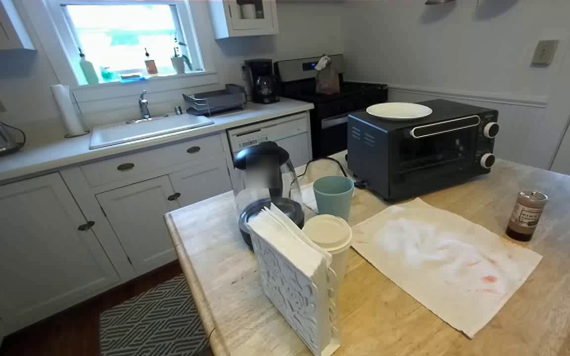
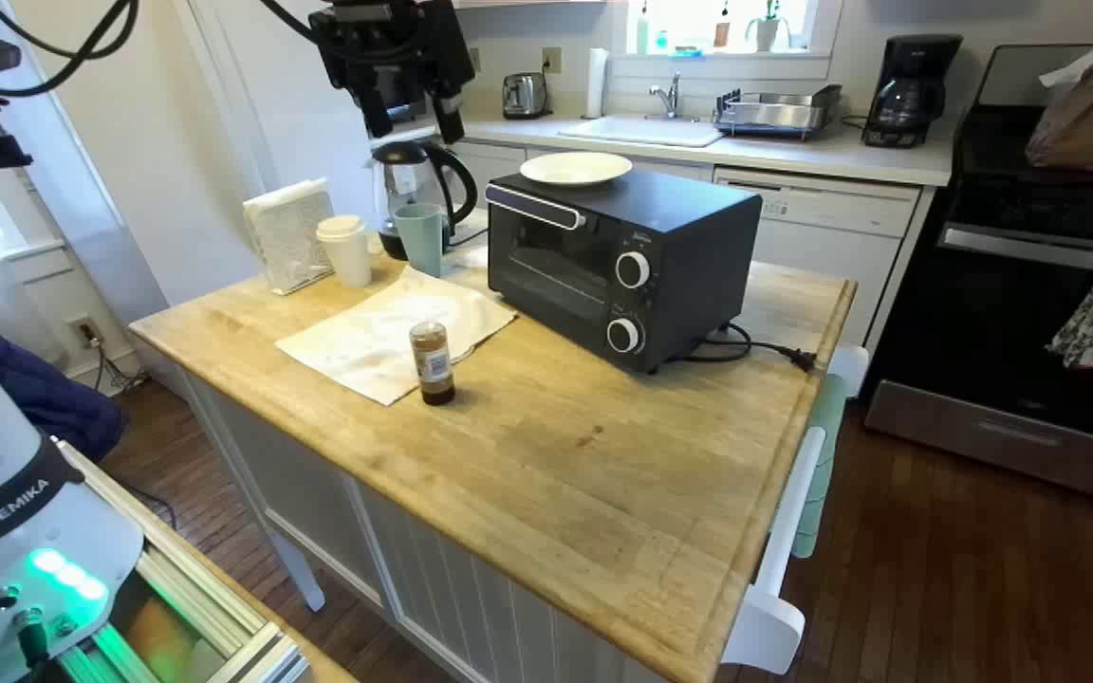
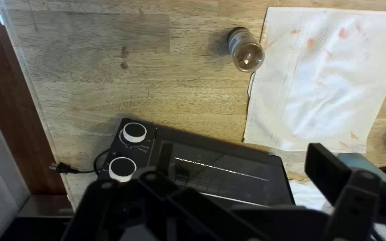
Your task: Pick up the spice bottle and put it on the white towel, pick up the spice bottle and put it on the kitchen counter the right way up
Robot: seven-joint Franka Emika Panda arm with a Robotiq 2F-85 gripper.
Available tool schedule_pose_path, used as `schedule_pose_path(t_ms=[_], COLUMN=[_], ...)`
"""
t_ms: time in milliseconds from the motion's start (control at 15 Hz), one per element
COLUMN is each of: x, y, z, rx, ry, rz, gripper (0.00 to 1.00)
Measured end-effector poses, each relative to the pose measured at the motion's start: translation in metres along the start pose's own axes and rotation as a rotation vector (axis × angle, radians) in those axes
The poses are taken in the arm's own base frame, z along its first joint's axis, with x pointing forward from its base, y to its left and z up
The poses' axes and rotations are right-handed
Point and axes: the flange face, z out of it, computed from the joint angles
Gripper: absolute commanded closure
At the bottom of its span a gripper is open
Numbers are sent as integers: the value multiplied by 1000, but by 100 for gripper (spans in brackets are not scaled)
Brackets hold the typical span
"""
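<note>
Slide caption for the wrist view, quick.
Spice bottle beside the white towel on the wooden counter, toaster oven and open fingers low in frame.

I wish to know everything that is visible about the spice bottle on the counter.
The spice bottle is a small clear cylinder, apparently glass, with a pale label whose print is unreadable here. Its lowest part is dark; whether that is cap, contents or both, I cannot tell. The wrist view shows a clear round end facing up without a cap, so it may be upside down. It stands vertically on the kitchen counter, beside the white towel but off it. Only the counter touches it.
</note>
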Motion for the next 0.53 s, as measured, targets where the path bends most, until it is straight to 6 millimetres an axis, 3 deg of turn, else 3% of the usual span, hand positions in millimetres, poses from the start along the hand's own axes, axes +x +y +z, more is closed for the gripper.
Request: schedule_pose_path(t_ms=[400,533], x=[0,1], y=[0,-1], z=[0,9], rx=[0,32], ry=[0,-20], rz=[0,12], gripper=[0,0])
